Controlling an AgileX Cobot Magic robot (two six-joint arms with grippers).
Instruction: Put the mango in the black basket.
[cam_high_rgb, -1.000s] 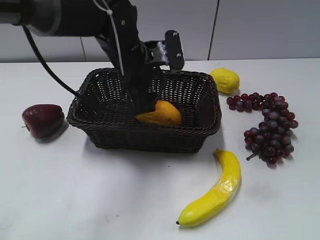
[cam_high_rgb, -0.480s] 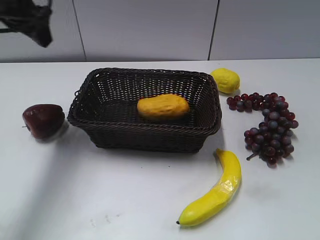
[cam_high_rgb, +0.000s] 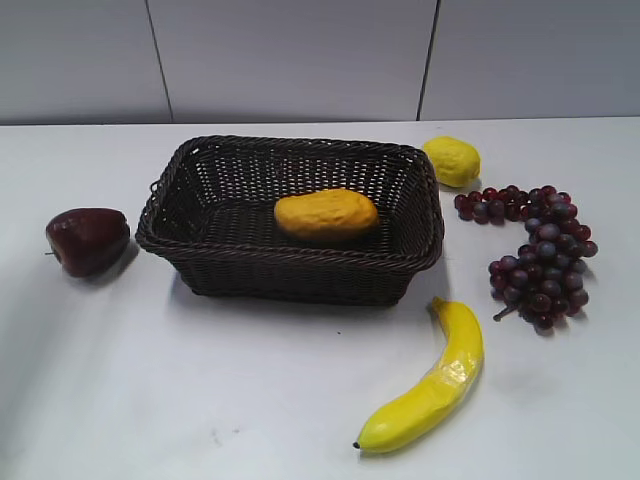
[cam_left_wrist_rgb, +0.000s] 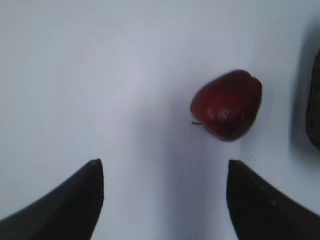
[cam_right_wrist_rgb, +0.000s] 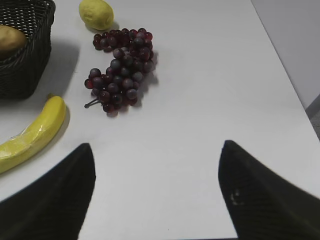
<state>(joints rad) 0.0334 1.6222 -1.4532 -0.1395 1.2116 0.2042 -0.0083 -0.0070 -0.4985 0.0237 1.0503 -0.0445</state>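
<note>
The orange-yellow mango (cam_high_rgb: 326, 214) lies on its side inside the black basket (cam_high_rgb: 420, 250) at the table's middle. A part of it also shows in the right wrist view (cam_right_wrist_rgb: 10, 39), inside the basket's corner (cam_right_wrist_rgb: 30, 60). Neither arm shows in the exterior view. My left gripper (cam_left_wrist_rgb: 162, 167) is open and empty above bare table, with the dark red apple (cam_left_wrist_rgb: 227, 105) ahead of it to the right. The basket's dark edge (cam_left_wrist_rgb: 314, 107) is at that view's right border. My right gripper (cam_right_wrist_rgb: 157, 150) is open and empty over the right side of the table.
A dark red apple (cam_high_rgb: 87, 240) lies left of the basket. A lemon (cam_high_rgb: 451, 160) lies behind its right corner, a bunch of purple grapes (cam_high_rgb: 535, 252) to the right, and a banana (cam_high_rgb: 430, 385) in front right. The grapes (cam_right_wrist_rgb: 120, 70), lemon (cam_right_wrist_rgb: 96, 14) and banana (cam_right_wrist_rgb: 30, 135) also show in the right wrist view.
The left arm let go of the mango in the basket, rose and drew off to the left out of the exterior view. The mango now lies flat.
</note>
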